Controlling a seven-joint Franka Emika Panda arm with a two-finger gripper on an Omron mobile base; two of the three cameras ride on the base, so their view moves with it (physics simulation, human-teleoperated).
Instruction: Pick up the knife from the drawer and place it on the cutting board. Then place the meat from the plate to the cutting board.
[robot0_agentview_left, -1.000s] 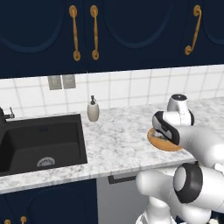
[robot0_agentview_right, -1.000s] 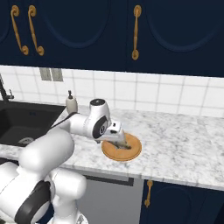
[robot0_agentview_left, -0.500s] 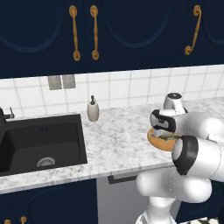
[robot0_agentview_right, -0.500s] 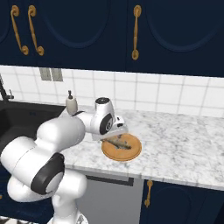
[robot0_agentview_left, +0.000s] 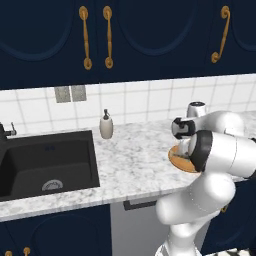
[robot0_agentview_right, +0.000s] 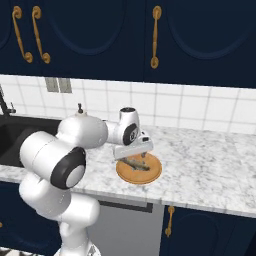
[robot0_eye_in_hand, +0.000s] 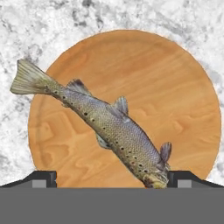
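Note:
The meat is a speckled fish (robot0_eye_in_hand: 109, 127) lying aslant on the round orange-brown plate (robot0_eye_in_hand: 166, 87), its tail past the rim. The plate (robot0_agentview_right: 150, 172) rests on the marble counter near its front edge, with the fish (robot0_agentview_right: 135, 163) on it. My gripper (robot0_agentview_right: 134, 152) hangs just above the plate, pointing down. In the hand view my gripper (robot0_eye_in_hand: 112, 178) is open, its fingertips (robot0_eye_in_hand: 41, 177) set wide on either side of the fish's head end, touching nothing. The plate's left rim (robot0_agentview_left: 177, 161) peeks out from behind my arm. The knife, drawer and cutting board are out of view.
A black sink (robot0_agentview_left: 45, 165) is sunk into the counter at the left, with a soap dispenser (robot0_agentview_left: 106, 125) beside it by the tiled wall. Navy wall cabinets with gold handles (robot0_agentview_right: 156, 37) hang overhead. Bare marble counter (robot0_agentview_right: 210, 170) stretches right of the plate.
My arm's elbow and shoulder have swung round while the hand stayed over the plate. The plate and fish have not moved, and the jaws stayed open.

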